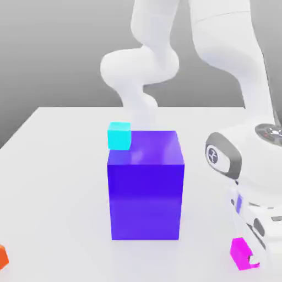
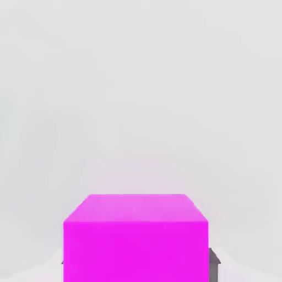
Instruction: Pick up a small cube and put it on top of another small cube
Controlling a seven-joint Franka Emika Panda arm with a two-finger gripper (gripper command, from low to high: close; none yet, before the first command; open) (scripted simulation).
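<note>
The gripper [image 1: 246, 254] is clenching the magenta cube [image 1: 240, 252] down at the table's [image 1: 55, 165] near edge, toward the exterior view's right corner, well apart from the big blue-violet block [image 1: 145, 184].

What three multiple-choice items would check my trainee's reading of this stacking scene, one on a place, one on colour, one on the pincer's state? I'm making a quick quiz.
1. Where is the cyan cube?
A. on the blue-violet block's upper corner at the exterior view's left
B. on the magenta cube
C. in the pincer

2. What colour is the cube at the pincer?
A. orange
B. magenta
C. cyan

3. How does the pincer stand?
A. wide open above the block
B. shut on the magenta cube
C. shut on nothing

Answers: 1 A, it overlaps the block's top corner; 2 B, magenta between the fingers; 3 B, fingers flank the cube.
</note>
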